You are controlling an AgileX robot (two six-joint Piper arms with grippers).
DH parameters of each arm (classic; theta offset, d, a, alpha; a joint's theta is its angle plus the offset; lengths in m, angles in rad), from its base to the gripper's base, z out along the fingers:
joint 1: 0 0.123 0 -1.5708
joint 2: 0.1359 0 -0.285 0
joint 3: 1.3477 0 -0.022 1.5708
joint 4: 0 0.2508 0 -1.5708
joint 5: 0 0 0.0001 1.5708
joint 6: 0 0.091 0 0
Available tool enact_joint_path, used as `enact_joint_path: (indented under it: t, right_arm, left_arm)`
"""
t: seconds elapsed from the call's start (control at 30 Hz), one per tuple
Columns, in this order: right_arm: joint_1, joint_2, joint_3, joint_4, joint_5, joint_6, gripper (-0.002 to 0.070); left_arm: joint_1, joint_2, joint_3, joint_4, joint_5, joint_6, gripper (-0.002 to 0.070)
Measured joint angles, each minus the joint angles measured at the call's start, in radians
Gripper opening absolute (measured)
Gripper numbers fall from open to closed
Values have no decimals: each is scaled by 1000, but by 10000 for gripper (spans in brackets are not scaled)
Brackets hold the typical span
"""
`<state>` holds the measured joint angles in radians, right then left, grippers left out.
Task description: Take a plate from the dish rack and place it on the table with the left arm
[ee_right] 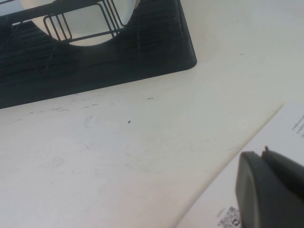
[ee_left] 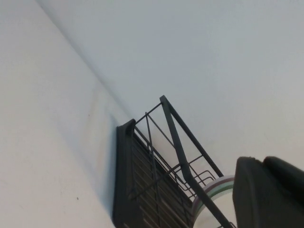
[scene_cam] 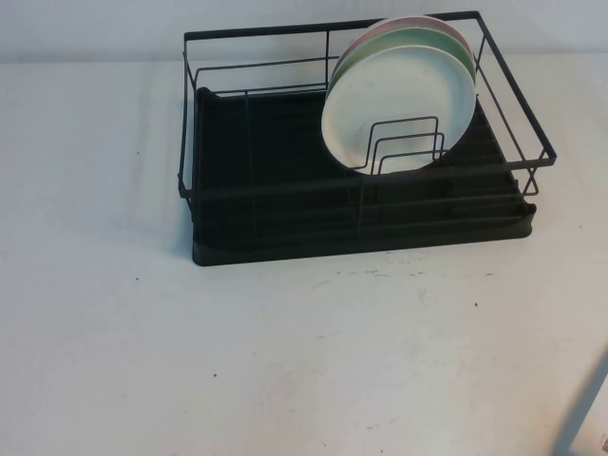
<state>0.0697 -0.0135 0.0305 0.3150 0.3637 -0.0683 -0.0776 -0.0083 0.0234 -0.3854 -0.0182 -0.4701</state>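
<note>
The white plate (scene_cam: 394,109) stands upright in the wire dividers at the right of the black dish rack (scene_cam: 266,190), in front of a pale green plate (scene_cam: 418,43) and a pink plate (scene_cam: 418,21). The rack stands at the back of the white table (scene_cam: 285,351). Neither arm shows in the high view. In the left wrist view my left gripper (ee_left: 264,160) is shut and empty, well away from the rack (ee_left: 142,190) and the plate (ee_left: 213,211). In the right wrist view my right gripper (ee_right: 264,153) is shut and empty, over the table near the rack's corner (ee_right: 180,52).
A white printed sheet (ee_right: 285,128) lies on the table under the right gripper. The left half of the rack's tray (scene_cam: 247,142) holds nothing. A back wall (scene_cam: 95,28) rises behind the rack.
</note>
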Motion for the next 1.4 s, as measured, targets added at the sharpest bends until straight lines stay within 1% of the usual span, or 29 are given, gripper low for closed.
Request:
enact_joint_path:
  t: [0.2, 0.27, 0.3, 0.4, 0.47, 0.57, 0.7, 0.8, 0.9, 1.0, 1.07, 1.17, 1.27, 1.4]
  right_arm:
    - [0, 0, 0, 0, 0, 0, -20]
    - [0, 0, 0, 0, 0, 0, -20]
    - [0, 0, 0, 0, 0, 0, -20]
    - [0, 0, 0, 0, 0, 0, -20]
    - [0, 0, 0, 0, 0, 0, -20]
    - [0, 0, 0, 0, 0, 0, -20]
    - [0, 0, 0, 0, 0, 0, -20]
    - [0, 0, 0, 0, 0, 0, -20]
    - [0, 0, 0, 0, 0, 0, -21]
    - [0, 0, 0, 0, 0, 0, -20]
    - [0, 0, 0, 0, 0, 0, -20]
    - [0, 0, 0, 0, 0, 0, -20]
    - [0, 0, 0, 0, 0, 0, -20]
    - [0, 0, 0, 0, 0, 0, -20]
  left_arm:
    - [0, 0, 0, -5, -11, 10, -3]
    - [0, 0, -4, -5, 29, 46, -3]
    - [0, 13, -21, 0, 80, 81, -3]
    - [0, 102, -130, 16, 259, 236, -3]
    - [0, 199, -242, 23, 388, 382, -3]
    - [0, 369, -418, 29, 556, 557, -3]
    - [0, 579, -648, 31, 688, 756, -3]
    - [0, 738, -786, -4, 761, 902, -3]
    - [0, 876, -898, -104, 828, 1098, -3]
    - [0, 1009, -973, -252, 877, 1353, -3]
    - [0, 1096, -1012, -374, 900, 1520, -3]
    - [0, 1210, -1054, -552, 915, 1719, -3]
    - [0, 1303, -1097, -693, 915, 1838, -3]
    - [-23, 1404, -1179, -738, 912, 1882, 1]
